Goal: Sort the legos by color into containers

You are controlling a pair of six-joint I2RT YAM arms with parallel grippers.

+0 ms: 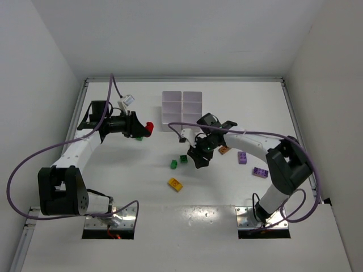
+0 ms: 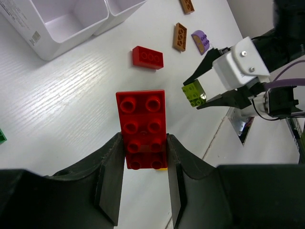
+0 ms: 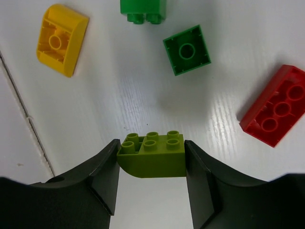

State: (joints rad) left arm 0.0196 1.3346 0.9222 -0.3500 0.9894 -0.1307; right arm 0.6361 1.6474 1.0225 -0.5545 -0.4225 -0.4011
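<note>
My left gripper (image 2: 143,143) is shut on a red two-by-four lego (image 2: 141,119) with a sliver of yellow under its near end. It holds it above the table, left of the white six-compartment tray (image 1: 181,106), as the top view shows (image 1: 148,128). My right gripper (image 3: 151,149) is shut on a lime lego (image 3: 152,156) with a rounded underside, above the table's middle (image 1: 199,157). Below it lie a yellow lego (image 3: 62,39), two green legos (image 3: 187,49) (image 3: 143,10) and a red lego (image 3: 279,105). The tray's compartments look empty.
An orange lego (image 1: 224,150) and two purple legos (image 1: 243,157) (image 1: 260,172) lie right of the right gripper. A green lego (image 1: 138,137) lies under the left gripper. The yellow lego (image 1: 174,184) lies toward the near edge. Purple cables loop around both arms.
</note>
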